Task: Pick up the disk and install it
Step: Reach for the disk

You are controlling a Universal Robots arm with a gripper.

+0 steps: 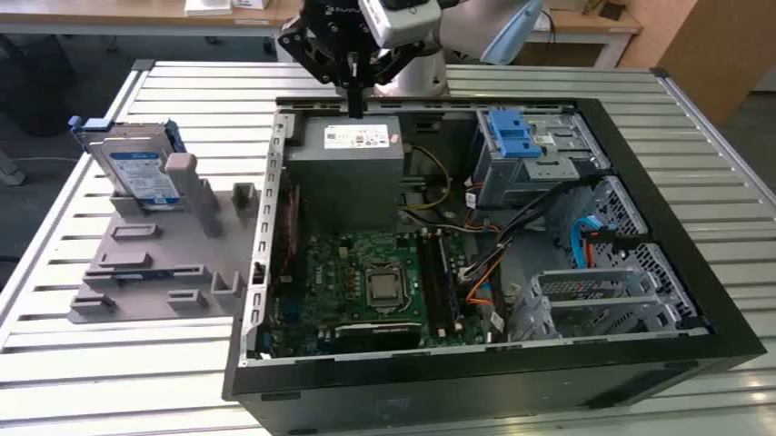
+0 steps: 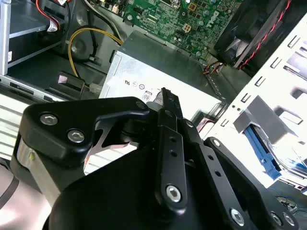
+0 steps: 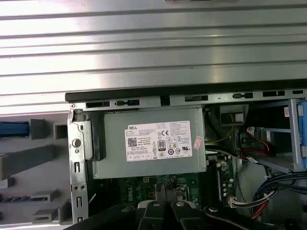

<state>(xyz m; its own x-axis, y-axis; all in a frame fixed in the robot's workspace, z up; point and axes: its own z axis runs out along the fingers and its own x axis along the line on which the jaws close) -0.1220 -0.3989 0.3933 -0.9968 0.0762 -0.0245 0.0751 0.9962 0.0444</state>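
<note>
Exterior view: blue-labelled disk [image 1: 136,171] stands apart from tool [image 1: 355,105]

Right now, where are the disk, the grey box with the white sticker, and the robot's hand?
disk [image 1: 136,171]: exterior view, on its white-and-blue label.
grey box [image 3: 158,140]: first wrist view, on its white sticker.
hand [image 1: 355,109]: exterior view, at its fingertips.
</note>
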